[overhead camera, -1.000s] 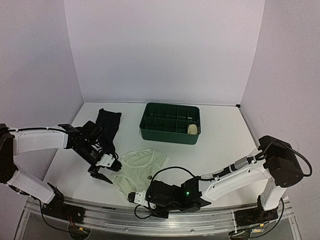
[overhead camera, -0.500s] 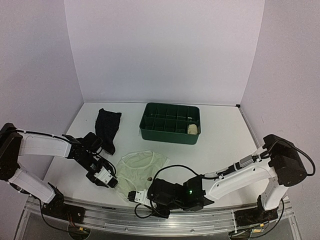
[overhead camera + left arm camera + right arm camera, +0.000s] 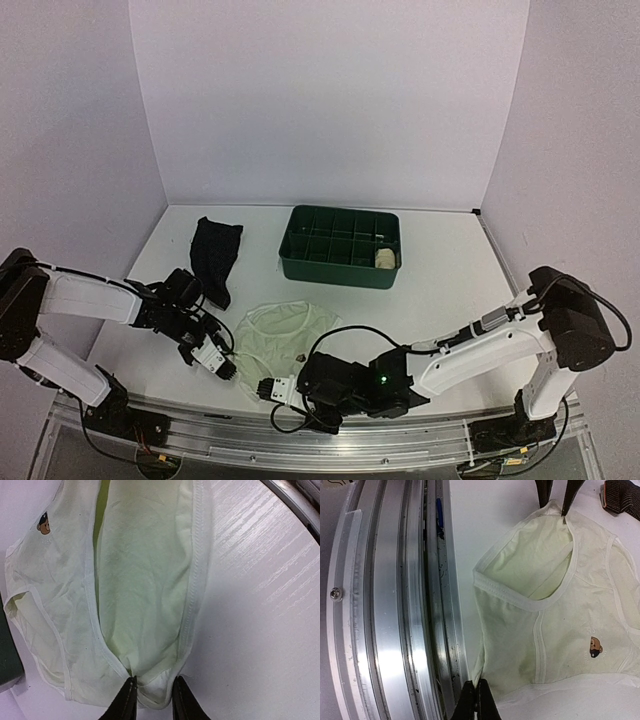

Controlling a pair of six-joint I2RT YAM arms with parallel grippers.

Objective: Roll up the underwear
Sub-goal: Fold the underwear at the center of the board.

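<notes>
The cream underwear (image 3: pixel 288 335), with a small bear print, lies flat near the table's front edge. My left gripper (image 3: pixel 222 366) is at its left corner. In the left wrist view the gripper (image 3: pixel 152 700) has that corner of the underwear (image 3: pixel 145 580) bunched between its two fingers. My right gripper (image 3: pixel 268 390) is at the near edge, and the right wrist view shows it (image 3: pixel 476 695) shut on the hem of the underwear (image 3: pixel 560 615). The black sock (image 3: pixel 213 258) lies apart at the back left.
The green divided tray (image 3: pixel 342 268) stands behind the cream garment, with a small whitish bundle (image 3: pixel 384 258) in a right-hand compartment. The metal rail (image 3: pixel 395 605) runs right beside the right gripper along the table's near edge. Purple walls enclose the table.
My left gripper came down and forward to the cream underwear's left corner, and its jaws narrowed onto the cloth. The right gripper kept its pinch and barely moved.
</notes>
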